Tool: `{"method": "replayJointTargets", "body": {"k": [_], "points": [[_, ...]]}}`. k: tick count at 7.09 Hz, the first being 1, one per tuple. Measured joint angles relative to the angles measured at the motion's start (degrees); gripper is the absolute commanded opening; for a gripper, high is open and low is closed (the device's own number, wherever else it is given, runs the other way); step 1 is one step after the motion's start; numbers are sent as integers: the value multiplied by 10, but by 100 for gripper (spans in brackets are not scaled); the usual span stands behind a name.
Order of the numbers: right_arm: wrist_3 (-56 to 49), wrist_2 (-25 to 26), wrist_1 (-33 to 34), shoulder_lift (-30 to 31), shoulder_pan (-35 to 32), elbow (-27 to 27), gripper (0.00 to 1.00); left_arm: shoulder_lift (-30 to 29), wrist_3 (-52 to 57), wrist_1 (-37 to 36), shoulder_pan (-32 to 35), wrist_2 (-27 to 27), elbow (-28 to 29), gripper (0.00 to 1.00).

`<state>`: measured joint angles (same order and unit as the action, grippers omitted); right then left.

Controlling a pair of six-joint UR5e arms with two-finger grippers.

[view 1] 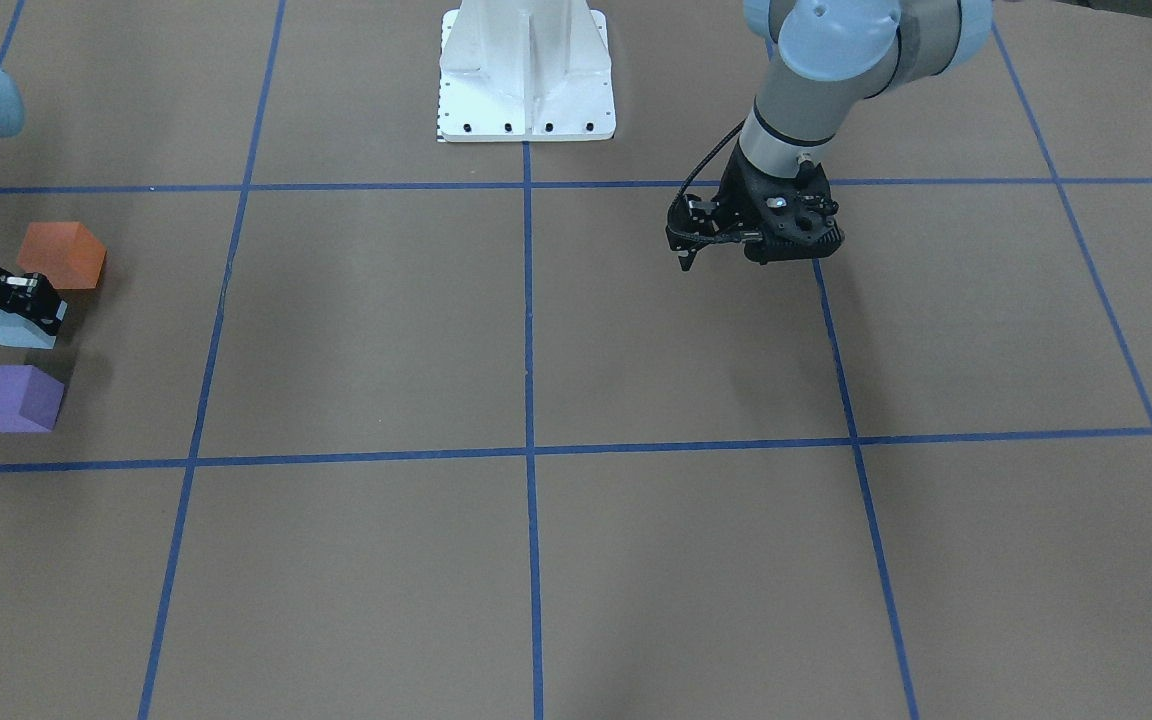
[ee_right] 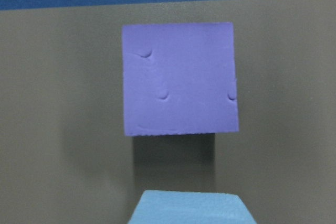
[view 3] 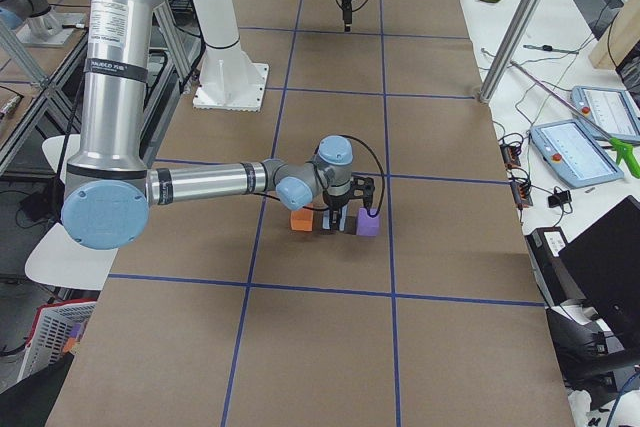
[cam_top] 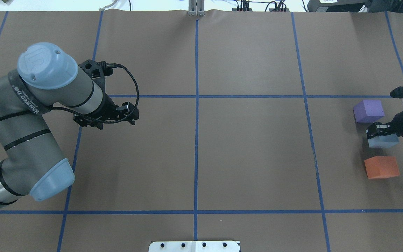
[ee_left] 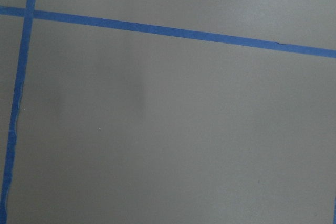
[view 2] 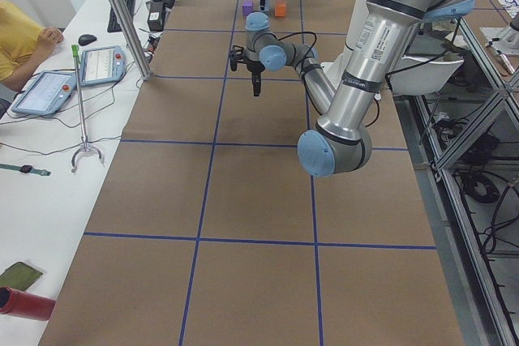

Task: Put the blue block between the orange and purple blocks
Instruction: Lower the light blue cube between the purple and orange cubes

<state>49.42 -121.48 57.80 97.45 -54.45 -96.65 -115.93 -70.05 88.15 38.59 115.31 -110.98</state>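
Brown paper table (cam_top: 250, 140), and on the left my left gripper (cam_top: 131, 113) hangs above bare paper, holding nothing that shows; its jaws stand wide open. Across to the far right now: purple block (cam_top: 368, 110), orange block (cam_top: 381, 167), and the blue block (cam_top: 383, 141) sits between them, apart from both. My right gripper (cam_top: 376, 131) is down on it, clamped.

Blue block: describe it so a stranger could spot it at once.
On the brown table, three blocks line up at the overhead view's right edge. The blue block is the middle one, under the right end effector, between purple block and orange block.
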Motion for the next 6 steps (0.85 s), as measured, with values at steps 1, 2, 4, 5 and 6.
{"method": "replayJointTargets", "body": {"k": [1,2,4,5,6], "points": [[1,-3,-12,-3,0,11,5,0,-1,0,0,0,-1,100],[3,-6,-16,-9,1,17,6,-1,-3,1,0,0,-1,100],[4,-8,-19,-18,3,23,7,-1,-8,1,-1,0,-2,100],[4,-8,-19,-23,5,26,9,-1,-8,0,-1,0,-3,100],[4,-9,-19,-25,6,28,21,-1,-9,0,-1,0,-3,100]]}}
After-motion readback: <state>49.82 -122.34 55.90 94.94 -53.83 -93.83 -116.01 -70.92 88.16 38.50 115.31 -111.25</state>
